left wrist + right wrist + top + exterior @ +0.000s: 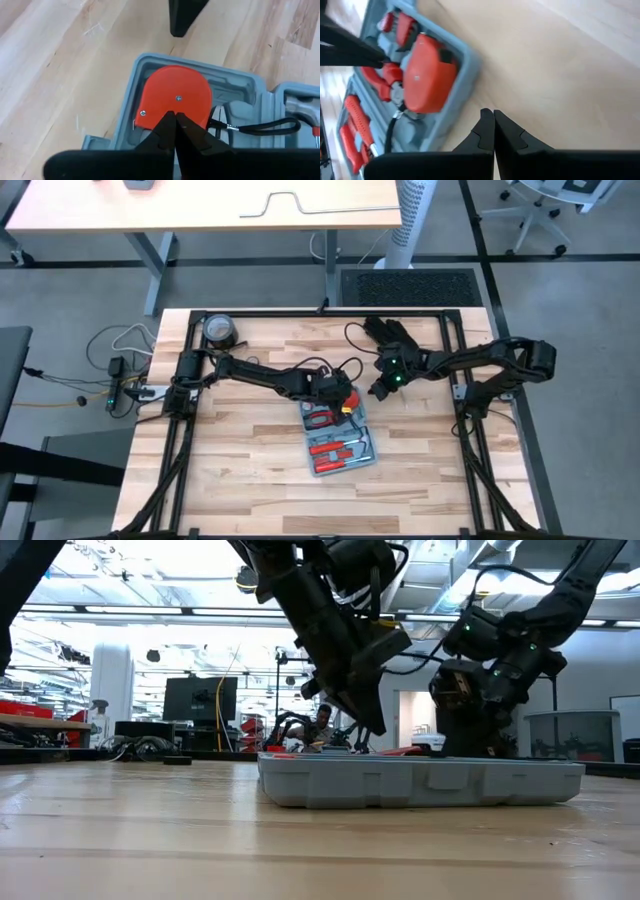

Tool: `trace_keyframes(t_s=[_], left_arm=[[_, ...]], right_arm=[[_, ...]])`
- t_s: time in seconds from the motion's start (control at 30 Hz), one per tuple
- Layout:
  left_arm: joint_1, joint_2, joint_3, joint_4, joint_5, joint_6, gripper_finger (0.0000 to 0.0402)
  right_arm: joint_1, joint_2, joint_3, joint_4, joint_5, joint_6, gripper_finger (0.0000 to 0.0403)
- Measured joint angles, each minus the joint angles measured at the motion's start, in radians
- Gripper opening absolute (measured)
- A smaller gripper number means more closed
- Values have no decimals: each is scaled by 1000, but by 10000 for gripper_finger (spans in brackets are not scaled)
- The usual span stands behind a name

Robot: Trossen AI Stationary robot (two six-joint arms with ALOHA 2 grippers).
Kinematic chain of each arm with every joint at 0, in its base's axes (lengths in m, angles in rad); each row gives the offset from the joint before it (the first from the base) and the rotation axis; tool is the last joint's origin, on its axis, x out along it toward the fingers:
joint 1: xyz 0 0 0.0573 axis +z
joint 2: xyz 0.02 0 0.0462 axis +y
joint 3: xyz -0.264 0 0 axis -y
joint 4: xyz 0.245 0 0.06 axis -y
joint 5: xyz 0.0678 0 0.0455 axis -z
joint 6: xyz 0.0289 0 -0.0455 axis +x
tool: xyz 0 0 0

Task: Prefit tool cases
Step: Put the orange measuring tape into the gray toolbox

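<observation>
one open tool case (340, 442), one red tape measure (175, 97), one black glove (392, 334), two arms.

The table (240, 470) is a butcher-block wooden top inside a black metal frame. An open light-blue tool case (338, 435) lies flat on it, near the middle. Behind the case, toward the table's far edge, lies a black glove (392, 333); a roll of tape (219, 330) sits at the far left corner.
</observation>
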Motion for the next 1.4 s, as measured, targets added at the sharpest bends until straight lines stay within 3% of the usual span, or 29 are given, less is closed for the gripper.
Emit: trace_keyframes(t_s=[0.2,0.43,0.53,0.63,0.77,0.9,1.2,1.4], left_arm=[[4,0,0,-19,0,9,0],[8,-76,-4,-33,-5,64,0],[8,-135,-85,32,11,54,0],[8,-214,-241,161,41,-15,0],[8,-325,-440,276,51,-125,0],[9,-405,-562,301,50,-200,0],[3,-443,-626,315,38,-237,0],[-21,-443,-626,289,38,-232,0]], right_arm=[[-19,-11,-8,26,-22,0,5],[89,-50,33,25,11,-16,3],[150,-47,85,-31,74,-51,2],[184,-33,144,-108,134,-85,1],[178,-34,204,-158,191,-137,1],[143,21,218,-163,180,-156,1],[194,253,311,-177,125,-160,0],[201,162,303,-237,162,-125,0]])
